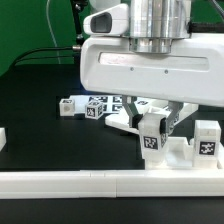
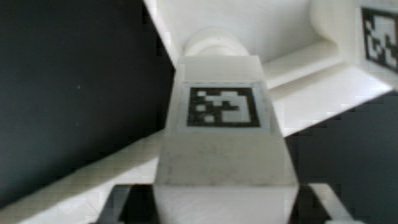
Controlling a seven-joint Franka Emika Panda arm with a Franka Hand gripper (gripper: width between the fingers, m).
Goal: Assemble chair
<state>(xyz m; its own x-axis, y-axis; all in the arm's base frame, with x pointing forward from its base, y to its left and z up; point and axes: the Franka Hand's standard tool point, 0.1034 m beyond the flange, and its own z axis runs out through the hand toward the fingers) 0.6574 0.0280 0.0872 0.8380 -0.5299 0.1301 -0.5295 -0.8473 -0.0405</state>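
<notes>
My gripper [image 1: 160, 128] hangs low over the table in the middle right of the exterior view. It is shut on a white pegged chair leg [image 1: 152, 140] with a square marker tag on its face. In the wrist view the leg [image 2: 222, 120] runs straight out from between the jaws [image 2: 222, 205], which press on both its sides, and it ends in a rounded peg. The leg stands on or just over a white chair slab [image 1: 175, 157], which also shows in the wrist view [image 2: 338, 85]. I cannot tell whether they touch.
A tagged white block [image 1: 207, 140] stands on the exterior view's right. Two small tagged blocks [image 1: 68, 106] [image 1: 95, 108] and a flat tagged part [image 1: 125, 112] lie behind. The long white rail [image 1: 90, 182] runs along the front. A small white piece [image 1: 3, 138] sits at the left edge.
</notes>
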